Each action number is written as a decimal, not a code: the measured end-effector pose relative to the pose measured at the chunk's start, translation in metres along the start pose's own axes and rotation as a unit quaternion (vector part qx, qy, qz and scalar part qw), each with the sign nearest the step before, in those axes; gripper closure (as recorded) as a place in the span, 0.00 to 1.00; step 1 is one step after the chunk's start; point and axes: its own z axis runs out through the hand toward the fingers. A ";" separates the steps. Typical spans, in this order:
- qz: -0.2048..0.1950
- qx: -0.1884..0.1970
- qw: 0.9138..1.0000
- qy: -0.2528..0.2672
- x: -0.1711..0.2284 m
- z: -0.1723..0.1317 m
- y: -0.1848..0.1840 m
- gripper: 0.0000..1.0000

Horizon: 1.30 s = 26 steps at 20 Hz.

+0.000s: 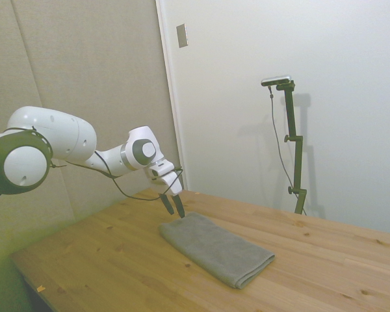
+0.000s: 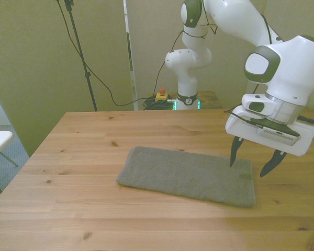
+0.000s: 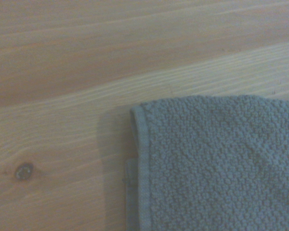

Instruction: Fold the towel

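Gray towel lies flat on my table, a layered rectangle with thick rounded hems and nubbly weave; my gripper hovers spread above one end.

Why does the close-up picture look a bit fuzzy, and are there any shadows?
The wrist view is soft because the towel is very close; its hemmed corner casts a faint shadow on the table. The side view shows dark shadow under the towel's thick edge.

The gray towel is laid flat as a long folded rectangle near the tabletop's middle; a hemmed corner over a lower layer is seen up close.
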 end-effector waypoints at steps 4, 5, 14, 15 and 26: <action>0.015 -0.044 0.999 0.004 -0.012 0.010 -0.018 0.00; 0.014 -0.046 0.999 0.005 -0.013 0.012 -0.023 0.00; 0.010 -0.066 0.998 0.003 -0.011 0.018 -0.035 0.00; 0.007 -0.071 0.997 0.002 -0.011 0.019 -0.035 0.00; -0.029 -0.083 0.996 0.010 -0.012 0.028 -0.034 0.00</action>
